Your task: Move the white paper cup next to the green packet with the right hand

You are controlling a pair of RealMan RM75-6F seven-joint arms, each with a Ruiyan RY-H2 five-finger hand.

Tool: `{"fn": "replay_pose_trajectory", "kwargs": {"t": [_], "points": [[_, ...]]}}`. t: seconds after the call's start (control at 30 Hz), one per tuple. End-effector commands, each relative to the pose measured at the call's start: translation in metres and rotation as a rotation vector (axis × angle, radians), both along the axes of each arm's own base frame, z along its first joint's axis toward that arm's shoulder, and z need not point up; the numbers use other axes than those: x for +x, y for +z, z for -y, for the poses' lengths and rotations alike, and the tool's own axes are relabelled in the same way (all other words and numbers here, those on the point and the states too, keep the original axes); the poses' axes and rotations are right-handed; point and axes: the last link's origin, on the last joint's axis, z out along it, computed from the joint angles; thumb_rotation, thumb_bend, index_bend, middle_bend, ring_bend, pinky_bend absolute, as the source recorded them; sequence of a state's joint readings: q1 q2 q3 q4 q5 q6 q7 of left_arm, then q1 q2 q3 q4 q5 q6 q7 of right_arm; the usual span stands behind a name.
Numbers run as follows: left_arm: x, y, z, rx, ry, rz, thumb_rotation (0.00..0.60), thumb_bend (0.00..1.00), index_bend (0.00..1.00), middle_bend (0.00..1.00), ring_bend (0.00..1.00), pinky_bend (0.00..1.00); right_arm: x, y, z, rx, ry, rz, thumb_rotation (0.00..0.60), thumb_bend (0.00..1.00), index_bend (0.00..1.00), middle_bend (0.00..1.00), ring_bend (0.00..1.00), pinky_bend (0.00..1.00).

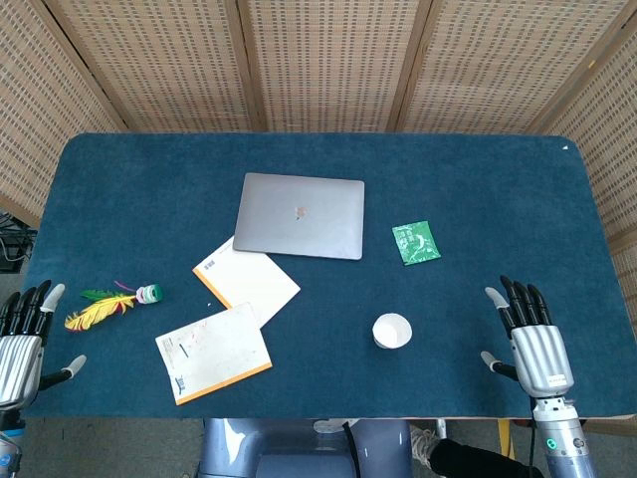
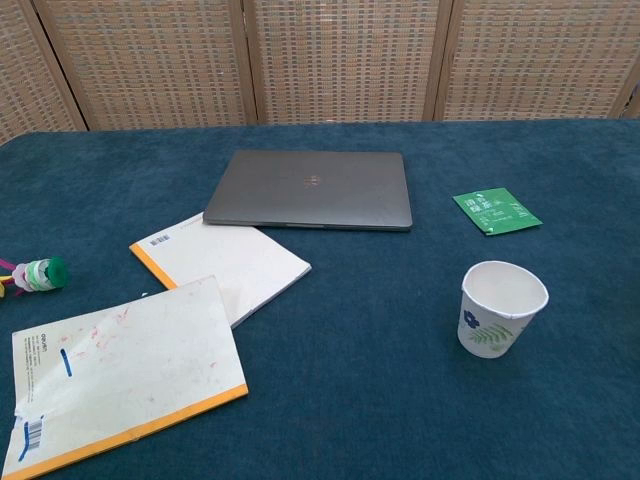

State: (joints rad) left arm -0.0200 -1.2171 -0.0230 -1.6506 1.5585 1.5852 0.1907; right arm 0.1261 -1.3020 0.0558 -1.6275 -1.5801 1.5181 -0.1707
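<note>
A white paper cup with a blue flower and green leaf print stands upright near the table's front edge. The green packet lies flat farther back and slightly right of the cup. My right hand hovers open at the front right, well right of the cup, fingers spread and pointing away from me. At the front left corner my left hand is open too, holding nothing. Neither hand shows in the chest view.
A closed grey laptop lies mid-table. Two orange-edged notebooks lie left of the cup. A feathered toy rests at the left. The blue table cloth ends close behind the hands.
</note>
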Motion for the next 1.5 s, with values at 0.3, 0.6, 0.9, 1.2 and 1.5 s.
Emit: {"fn": "replay_pose_trajectory", "kwargs": {"t": [0.3,0.6,0.9,1.2,1.5], "points": [[0.001,0.0,0.001,0.008,-0.003,0.001,0.6,0.09,0.0,0.0,0.0,0.0,0.001,-0.001,-0.002,0.018,0.0,-0.001,0.6,0.16,0.0,0.0,0.0,0.0],[0.001,0.001,0.001,0.004,-0.004,0.002,0.6,0.09,0.0,0.0,0.0,0.0,0.002,-0.002,-0.002,0.024,-0.003,-0.004,0.6,0.16,0.0,0.0,0.0,0.0],[0.002,0.0,0.001,0.003,-0.003,-0.003,0.6,0.09,0.0,0.0,0.0,0.0,0.001,-0.003,-0.002,0.029,0.0,0.0,0.6,0.16,0.0,0.0,0.0,0.0],[0.002,-0.002,0.001,-0.002,-0.007,-0.008,0.6,0.1,0.0,0.0,0.0,0.0,0.016,-0.005,0.003,0.053,0.03,0.051,0.6,0.16,0.14,0.0,0.0,0.0],[0.001,0.0,0.001,0.005,-0.003,0.003,0.6,0.1,0.0,0.0,0.0,0.0,0.063,-0.035,0.017,0.179,0.087,0.049,0.6,0.17,0.19,0.0,0.0,0.0]]}}
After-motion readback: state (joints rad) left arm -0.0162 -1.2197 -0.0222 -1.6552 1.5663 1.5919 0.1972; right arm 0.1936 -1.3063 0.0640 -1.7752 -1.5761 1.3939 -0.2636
